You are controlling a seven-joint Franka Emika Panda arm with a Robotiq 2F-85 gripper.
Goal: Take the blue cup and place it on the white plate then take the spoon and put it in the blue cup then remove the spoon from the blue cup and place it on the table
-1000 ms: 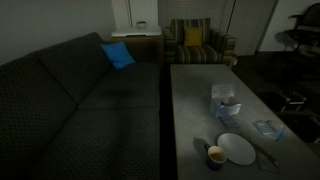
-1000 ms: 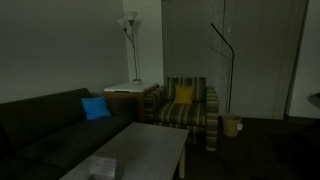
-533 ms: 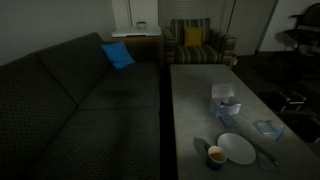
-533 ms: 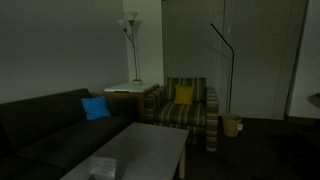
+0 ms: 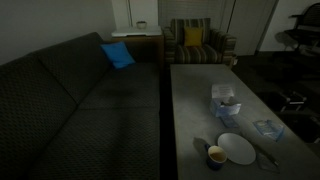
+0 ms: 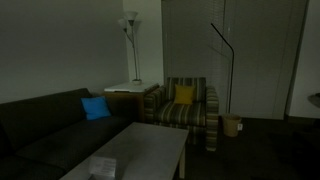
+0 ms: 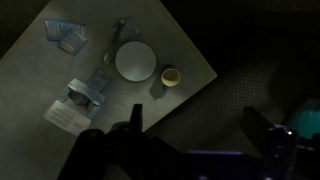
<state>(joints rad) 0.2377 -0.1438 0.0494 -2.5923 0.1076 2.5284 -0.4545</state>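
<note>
The gripper (image 7: 195, 130) hangs high up, out past the table (image 7: 165, 35) edge, its jaws wide apart with nothing between them. On the table the cup (image 7: 170, 76) stands upright near a corner, just beside the plate (image 7: 135, 62) and not on it. The spoon (image 7: 115, 40) lies at the plate's opposite side, with a box (image 7: 85, 97) and a clear packet (image 7: 65, 35) farther along.
</note>
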